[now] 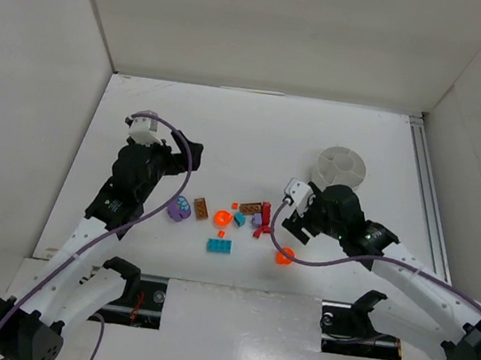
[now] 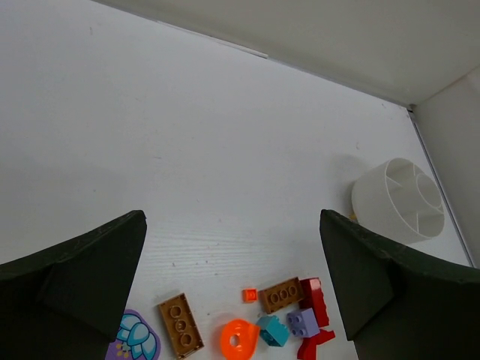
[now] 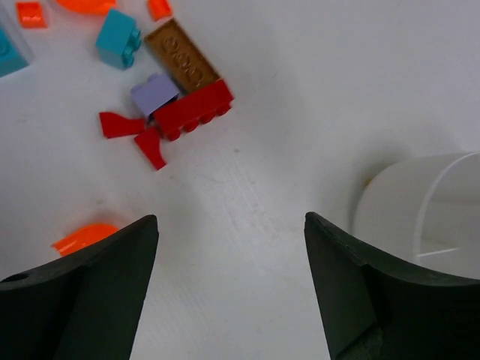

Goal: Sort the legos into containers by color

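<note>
Both grippers hang open, nothing between their dark, blunt fingers. The left gripper (image 2: 231, 225) hovers over the matte white desk (image 1: 229, 134), to the left of the legos (image 1: 239, 219). The right gripper (image 3: 231, 221) sits between them and the bowl (image 2: 375, 206). The glossy plastic pieces lie loose mid-desk. A studded red brick (image 3: 193, 109) touches a lilac block (image 3: 154, 93) and a flat brown plate (image 3: 182, 56). A second brown plate (image 2: 180, 325) lies beside an orange ring (image 2: 238, 337). A teal brick (image 1: 219, 246) and an orange dome (image 1: 283, 257) lie nearer the arms. The bowl is round, smooth and white, with ribs dividing it inside, and it stands apart on the right.
</note>
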You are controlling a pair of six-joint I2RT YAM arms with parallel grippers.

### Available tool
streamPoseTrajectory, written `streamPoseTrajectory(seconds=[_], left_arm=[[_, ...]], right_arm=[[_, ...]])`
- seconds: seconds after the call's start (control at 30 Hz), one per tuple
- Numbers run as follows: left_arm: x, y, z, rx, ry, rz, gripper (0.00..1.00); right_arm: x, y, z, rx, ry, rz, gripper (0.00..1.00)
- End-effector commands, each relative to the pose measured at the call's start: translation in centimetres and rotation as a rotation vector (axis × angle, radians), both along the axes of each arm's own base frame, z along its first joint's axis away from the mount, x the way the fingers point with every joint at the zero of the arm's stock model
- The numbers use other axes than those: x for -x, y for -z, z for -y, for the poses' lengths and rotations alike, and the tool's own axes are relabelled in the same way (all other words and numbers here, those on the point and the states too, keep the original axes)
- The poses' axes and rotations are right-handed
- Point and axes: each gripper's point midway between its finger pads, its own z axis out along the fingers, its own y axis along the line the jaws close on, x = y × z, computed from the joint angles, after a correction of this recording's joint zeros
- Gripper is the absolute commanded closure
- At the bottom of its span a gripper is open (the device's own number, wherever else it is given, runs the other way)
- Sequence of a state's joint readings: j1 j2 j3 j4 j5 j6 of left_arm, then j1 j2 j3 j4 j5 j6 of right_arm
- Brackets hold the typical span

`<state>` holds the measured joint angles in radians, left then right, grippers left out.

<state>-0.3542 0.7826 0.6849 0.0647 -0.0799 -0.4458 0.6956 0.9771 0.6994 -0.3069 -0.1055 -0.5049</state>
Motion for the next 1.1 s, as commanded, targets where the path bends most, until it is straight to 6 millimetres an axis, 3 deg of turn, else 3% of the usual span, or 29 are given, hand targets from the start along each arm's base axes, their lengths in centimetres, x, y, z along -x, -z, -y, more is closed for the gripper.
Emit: streamPoseTrajectory(seconds=[0.0,0.1,0.47,1.07], left_arm=[[0.5,0.1,1.4,0.006,0.085,0.035,0.00],[0.7,1.9,2.2,0.010,0.129,-0.007,0.00],[1.6,5.7,3.9,0.004,0.230,-0.105,0.00],[2.4,7.7,4.5,0.005,0.280,-0.149,0.00]], right_arm=[[1.2,1.7,-0.9,-0.069,0.033,-0.106,0.19],[2.1,4.0,-1.0,-0.084,0.053,-0.192,0.29],[6.2,9.7,-1.6,-0.051,0.004,-0.481,0.44],[8.0,12.0,-0.4,0.016,0.024,-0.580,0.55]])
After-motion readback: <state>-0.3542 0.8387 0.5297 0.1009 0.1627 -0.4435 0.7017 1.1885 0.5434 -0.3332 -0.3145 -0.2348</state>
